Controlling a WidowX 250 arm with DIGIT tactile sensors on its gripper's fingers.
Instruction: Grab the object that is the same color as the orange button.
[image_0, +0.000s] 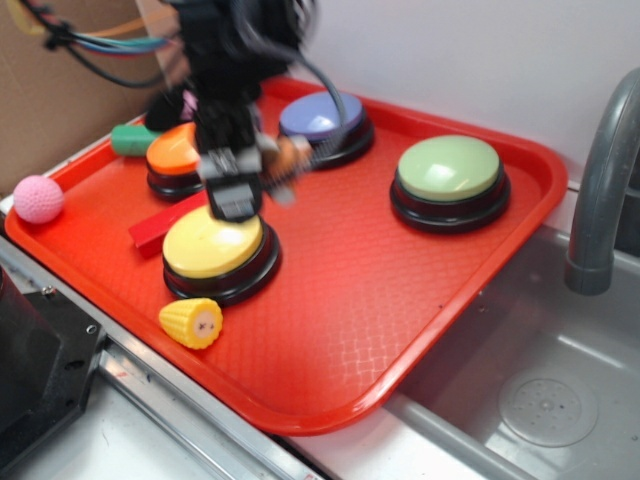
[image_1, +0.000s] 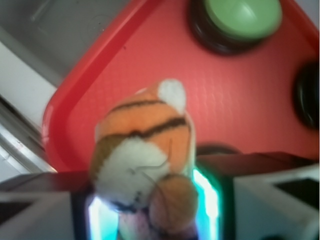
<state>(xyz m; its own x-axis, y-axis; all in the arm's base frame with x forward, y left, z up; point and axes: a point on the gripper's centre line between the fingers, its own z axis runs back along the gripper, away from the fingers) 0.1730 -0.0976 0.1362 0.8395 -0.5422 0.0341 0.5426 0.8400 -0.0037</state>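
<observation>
While the yellow corn toy (image_0: 191, 323) lies at the near edge of the red tray (image_0: 400, 300), the yellow button (image_0: 213, 245) sits just behind it, and a red flat block (image_0: 160, 228) rests at that button's left. Directly above the yellow button hangs the gripper (image_0: 240, 180), blurred in the exterior view; in the wrist view its fingers (image_1: 45, 210) are pinched on the orange plush tiger (image_1: 145, 155), which is lifted clear of the tray with its striped body sticking out between the jaws. Just left of the gripper stands the orange button (image_0: 175, 150). A pink ball (image_0: 38, 198) lies at the tray's left corner. Farther back are the purple button (image_0: 322, 115) and, to the right, the green button (image_0: 448, 170). A sink (image_0: 540, 390) with a grey faucet (image_0: 600, 190) lies right of the tray.
</observation>
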